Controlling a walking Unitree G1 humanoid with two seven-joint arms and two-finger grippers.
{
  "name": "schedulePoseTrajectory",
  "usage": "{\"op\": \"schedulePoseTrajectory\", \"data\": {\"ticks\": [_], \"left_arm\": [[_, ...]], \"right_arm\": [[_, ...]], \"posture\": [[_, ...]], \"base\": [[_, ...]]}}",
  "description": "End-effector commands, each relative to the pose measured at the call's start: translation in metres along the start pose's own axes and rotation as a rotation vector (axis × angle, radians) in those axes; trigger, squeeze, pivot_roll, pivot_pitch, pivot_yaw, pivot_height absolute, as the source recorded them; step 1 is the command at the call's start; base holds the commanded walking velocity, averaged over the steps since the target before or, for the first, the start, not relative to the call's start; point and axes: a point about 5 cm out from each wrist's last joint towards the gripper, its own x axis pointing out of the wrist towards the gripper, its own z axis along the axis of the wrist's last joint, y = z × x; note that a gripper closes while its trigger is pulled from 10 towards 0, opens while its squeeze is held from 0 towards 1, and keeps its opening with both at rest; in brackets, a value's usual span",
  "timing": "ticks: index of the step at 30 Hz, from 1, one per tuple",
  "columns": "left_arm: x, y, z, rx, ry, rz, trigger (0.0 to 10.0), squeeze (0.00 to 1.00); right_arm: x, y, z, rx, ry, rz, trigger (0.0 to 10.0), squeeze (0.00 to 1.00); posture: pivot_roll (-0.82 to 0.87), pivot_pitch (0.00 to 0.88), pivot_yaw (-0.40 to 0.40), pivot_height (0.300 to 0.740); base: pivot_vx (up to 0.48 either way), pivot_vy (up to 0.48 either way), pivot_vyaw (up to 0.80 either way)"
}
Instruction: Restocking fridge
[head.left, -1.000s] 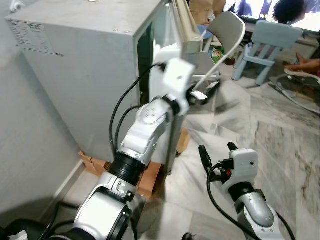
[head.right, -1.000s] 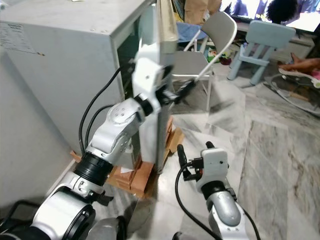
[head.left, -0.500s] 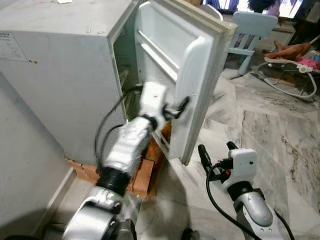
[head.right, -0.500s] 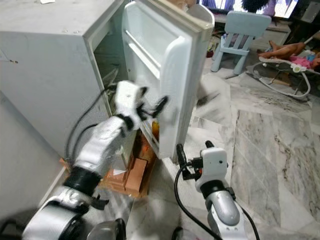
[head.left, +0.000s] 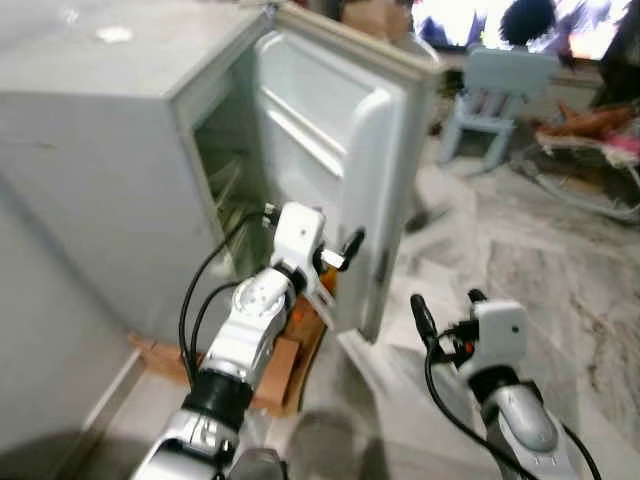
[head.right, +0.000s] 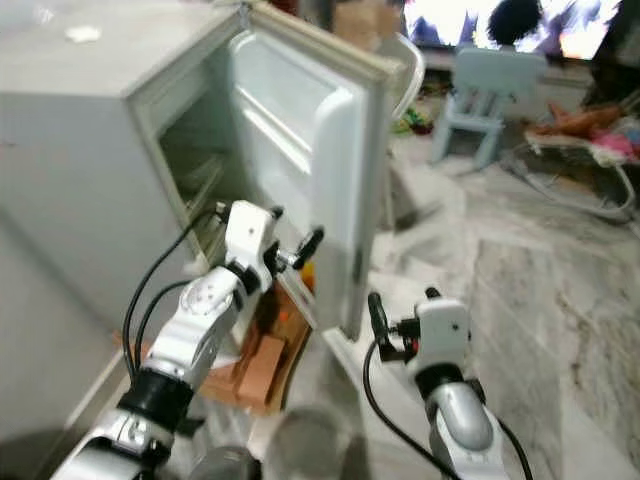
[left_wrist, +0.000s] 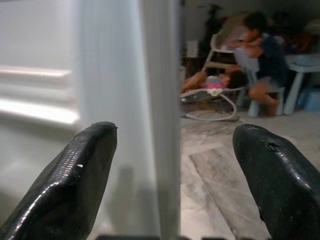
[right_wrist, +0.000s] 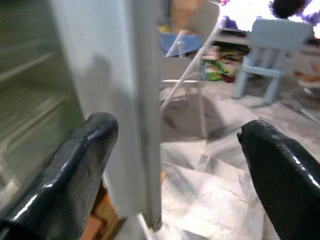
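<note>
A small grey fridge (head.left: 100, 150) stands on the left with its white door (head.left: 330, 150) swung open towards me. My left gripper (head.right: 295, 255) is raised at the door's lower inner side and is open. In the left wrist view the door's free edge (left_wrist: 160, 125) runs between the two spread fingers (left_wrist: 75, 170). An orange item (head.right: 305, 272) shows low in the door, just behind that gripper. My right gripper (head.left: 447, 303) hovers low over the floor to the right of the door, open and empty, facing the door edge (right_wrist: 145, 125).
Brown blocks (head.left: 280, 360) prop up the fridge. Past the door stand a white folding chair (head.right: 405, 80), a light blue child's chair (head.left: 495, 90) and a baby bouncer (head.left: 600, 190). A person (left_wrist: 260, 60) sits in the background. Marble floor (head.left: 520, 260) lies to the right.
The fridge door has swung from nearly edge-on to wide open. My left gripper has dropped from the door's edge to its lower inner side. The camera has shifted; the right arm moved too.
</note>
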Motion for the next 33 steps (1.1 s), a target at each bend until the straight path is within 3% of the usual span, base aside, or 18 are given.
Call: {"op": "schedulePoseTrajectory", "data": {"ticks": [1, 5, 6, 9, 13, 15, 19, 22, 25, 31, 33], "left_arm": [[0.001, 0.003, -0.005, 0.038, 0.017, 0.048, 10.0, 0.00], [-0.006, 0.026, -0.008, 0.071, 0.026, 0.215, 10.0, 0.00], [-0.006, 0.026, -0.008, 0.071, 0.026, 0.215, 10.0, 0.00], [-0.022, 0.051, -0.014, 0.069, 0.045, 0.378, 10.0, 0.00], [-0.042, 0.067, -0.022, 0.095, 0.059, 0.489, 10.0, 0.00], [-0.059, 0.078, -0.029, 0.079, 0.082, 0.582, 10.0, 0.00], [-0.072, 0.084, -0.031, 0.083, 0.088, 0.619, 10.0, 0.00], [-0.077, 0.079, -0.032, 0.100, 0.098, 0.586, 10.0, 0.00], [-0.071, 0.072, -0.037, 0.072, 0.116, 0.531, 10.0, 0.00], [-0.013, 0.028, -0.027, 0.120, 0.102, 0.200, 10.0, 0.00], [0.004, 0.017, -0.018, 0.116, 0.075, 0.141, 10.0, 0.00]], "right_arm": [[0.005, -0.003, 0.003, -0.015, -0.020, -0.024, 10.0, 0.00], [0.018, 0.001, 0.010, -0.010, -0.051, -0.036, 10.0, 0.00], [0.018, 0.001, 0.010, -0.010, -0.051, -0.036, 10.0, 0.00], [0.033, 0.008, 0.017, 0.009, -0.072, -0.041, 10.0, 0.00], [0.043, 0.019, 0.020, 0.031, -0.081, -0.033, 10.0, 0.00], [0.049, 0.024, 0.016, 0.040, -0.073, -0.020, 10.0, 0.00], [0.057, 0.025, 0.014, 0.061, -0.059, -0.017, 10.0, 0.00], [0.062, 0.021, 0.018, 0.054, -0.071, -0.027, 10.0, 0.00], [0.063, 0.019, 0.015, 0.051, -0.067, -0.032, 10.0, 0.00], [0.064, 0.017, 0.015, 0.052, -0.080, -0.065, 10.0, 0.00], [0.065, 0.017, 0.014, 0.052, -0.081, -0.065, 10.0, 0.00]], "posture": [[0.03, 0.008, 0.006, 0.740], [0.04, 0.000, 0.003, 0.740], [0.04, 0.000, 0.003, 0.740], [0.05, 0.000, -0.009, 0.740], [0.07, 0.000, -0.022, 0.740], [0.07, 0.000, -0.012, 0.740], [0.06, 0.000, -0.018, 0.740], [0.09, 0.000, -0.037, 0.740], [0.09, 0.000, -0.030, 0.740], [0.08, 0.000, -0.017, 0.740], [0.07, 0.000, -0.018, 0.740]], "base": [[0.435, 0.000, 0.00], [0.441, 0.000, 0.00], [0.442, 0.000, 0.00], [0.442, 0.000, 0.00], [0.442, 0.000, 0.00], [0.442, 0.000, 0.00], [0.435, 0.000, 0.00], [0.425, 0.000, 0.00], [0.425, 0.000, 0.00], [0.460, 0.000, 0.00], [0.465, 0.000, 0.00]]}}
